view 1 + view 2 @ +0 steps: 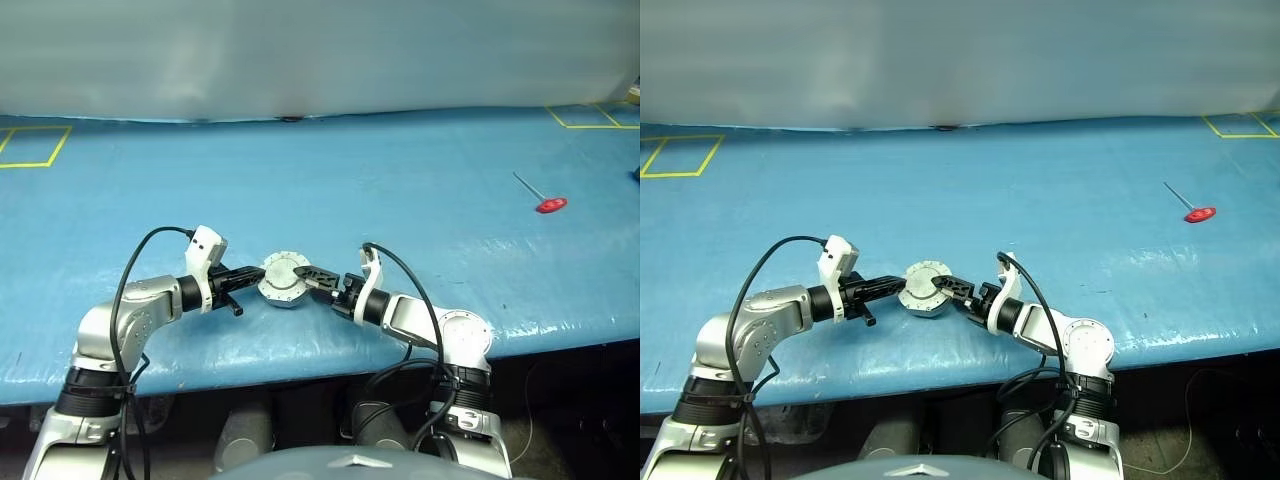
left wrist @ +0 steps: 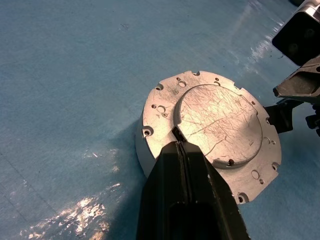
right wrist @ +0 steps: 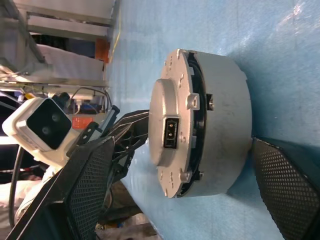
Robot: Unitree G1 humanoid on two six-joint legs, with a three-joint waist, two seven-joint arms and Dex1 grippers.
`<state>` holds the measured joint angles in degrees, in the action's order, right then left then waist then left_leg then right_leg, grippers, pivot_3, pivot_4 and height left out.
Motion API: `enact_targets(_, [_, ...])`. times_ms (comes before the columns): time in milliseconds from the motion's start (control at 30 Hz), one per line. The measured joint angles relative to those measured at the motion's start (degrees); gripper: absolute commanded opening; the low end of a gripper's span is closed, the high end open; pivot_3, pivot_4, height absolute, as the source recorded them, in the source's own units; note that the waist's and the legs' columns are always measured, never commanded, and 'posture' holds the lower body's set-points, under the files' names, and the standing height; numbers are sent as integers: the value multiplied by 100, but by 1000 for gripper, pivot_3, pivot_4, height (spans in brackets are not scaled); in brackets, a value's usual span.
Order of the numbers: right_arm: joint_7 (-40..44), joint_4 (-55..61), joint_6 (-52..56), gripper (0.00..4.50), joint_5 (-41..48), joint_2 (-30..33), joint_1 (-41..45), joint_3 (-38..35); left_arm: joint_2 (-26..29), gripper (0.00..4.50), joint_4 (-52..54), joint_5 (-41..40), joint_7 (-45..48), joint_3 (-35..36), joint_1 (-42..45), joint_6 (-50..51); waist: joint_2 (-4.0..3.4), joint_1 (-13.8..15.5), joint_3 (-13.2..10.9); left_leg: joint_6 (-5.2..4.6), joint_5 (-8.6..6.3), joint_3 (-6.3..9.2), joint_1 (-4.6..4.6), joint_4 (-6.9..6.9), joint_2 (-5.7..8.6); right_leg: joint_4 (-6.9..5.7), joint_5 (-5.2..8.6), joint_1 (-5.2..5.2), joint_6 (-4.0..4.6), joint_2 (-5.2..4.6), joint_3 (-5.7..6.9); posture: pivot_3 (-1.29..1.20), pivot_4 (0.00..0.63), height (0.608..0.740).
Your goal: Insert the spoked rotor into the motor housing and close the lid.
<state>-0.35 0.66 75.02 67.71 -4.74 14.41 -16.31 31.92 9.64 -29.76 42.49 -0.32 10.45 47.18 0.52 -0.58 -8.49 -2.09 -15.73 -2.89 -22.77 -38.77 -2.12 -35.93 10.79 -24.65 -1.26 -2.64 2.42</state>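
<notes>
Head views first: we see the motor housing (image 1: 283, 281) sitting on the blue worktop (image 1: 400, 180) near its front edge, between our two arms, with the lid (image 1: 926, 279) lying closed on top, its plain silver face up. Our left gripper (image 1: 247, 277) reaches in from the left with its black fingers pressed together, their tips at the housing's left rim. Our right gripper (image 1: 312, 277) comes in from the right with its fingers spread wide, one of them lying over the lid's right part. Far off on the right of the worktop lies a thin tool with a red handle (image 1: 550, 205), well apart from everything else. Yellow tape squares (image 1: 30, 147) mark the far corners.

Left wrist view: the lid's scratched raised centre (image 2: 220, 122) and its flange with small holes fill the middle. Our left gripper's fingers (image 2: 187, 192) are closed with no gap, their tip resting at the step where the raised centre meets the flange. They hold nothing.

Right wrist view: we look at the housing (image 3: 227, 125) side-on, with the lid (image 3: 172, 125) seated against it and a narrow dark seam between the two. The right gripper's mesh-faced fingers (image 3: 90, 190) stand far apart on either side of the housing, clasping nothing. The left gripper (image 3: 122, 132) shows beyond the lid.
</notes>
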Motion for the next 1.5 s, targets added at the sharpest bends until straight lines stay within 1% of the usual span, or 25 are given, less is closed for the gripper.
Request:
enact_targets(333, [-357,-8,-76,4449,433,6,-44,47,0,0,-3,23,-3,28,-25,-6,-2,-1,-1,-2,-1,0,-7,0,0,3,0,-4,-1,0,1,0,150,740])
enact_targets(667, [-350,-35,-65,4449,317,73,-185,438,-24,0,2,38,6,28,-35,-25,-4,-6,-1,-4,-2,0,-7,4,0,5,0,-5,-2,0,0,0,150,740])
enact_targets(833, [-315,-35,-112,4449,343,75,-239,460,-24,0,3,38,7,28,-40,-28,-4,-6,-1,-4,-2,0,-7,4,0,7,1,-5,-3,-1,0,0,150,740])
enact_targets(867, [-316,-35,-122,4057,343,75,-242,461,-24,0,3,38,7,28,-40,-28,-4,-6,-1,-4,-2,0,-7,4,0,7,4,-5,-9,-1,0,0,150,740])
enact_targets(967, [-324,-42,-216,3231,345,75,-264,454,-24,0,3,38,8,28,-36,-28,-5,-5,-1,-4,-3,0,-8,6,0,8,4,-6,-9,-1,0,0,150,740])
enact_targets(1033, [-331,-45,-243,2517,355,75,-280,446,-24,0,3,38,8,28,-35,-28,-4,-5,-1,-4,-3,0,-8,7,0,8,5,-6,-9,-1,0,0,150,740])
enact_targets(1100, [-313,-62,-258,1895,420,75,-300,432,-19,0,-7,57,-6,36,-50,-28,-6,-4,-2,-4,-3,0,-8,8,1,9,5,-6,-9,-2,-1,0,150,740])
enact_targets(1133, [-315,-63,-270,1656,450,75,-307,430,-10,0,-24,65,-19,59,-51,-28,-6,-2,-2,-4,-3,0,-8,9,1,9,5,-6,-9,-2,0,0,150,740])
enact_targets(1167, [-331,-64,-287,1307,456,76,-317,427,-15,0,-24,66,-15,57,-67,-28,-6,2,-2,-4,-3,0,-8,9,1,9,5,-6,-9,-4,0,0,150,740])
enact_targets(1200, [-333,-64,-325,1176,476,77,-353,414,-16,0,-23,60,2,59,-80,-29,-6,6,-2,-4,-3,1,-9,9,2,10,5,-5,-10,-4,0,0,150,740])
enact_targets(1500, [-347,-64,-401,1176,574,77,-432,440,-26,0,-12,59,1,53,-82,-29,-7,3,-2,-6,-4,0,-8,14,4,11,7,-6,-12,-7,0,0,150,740])
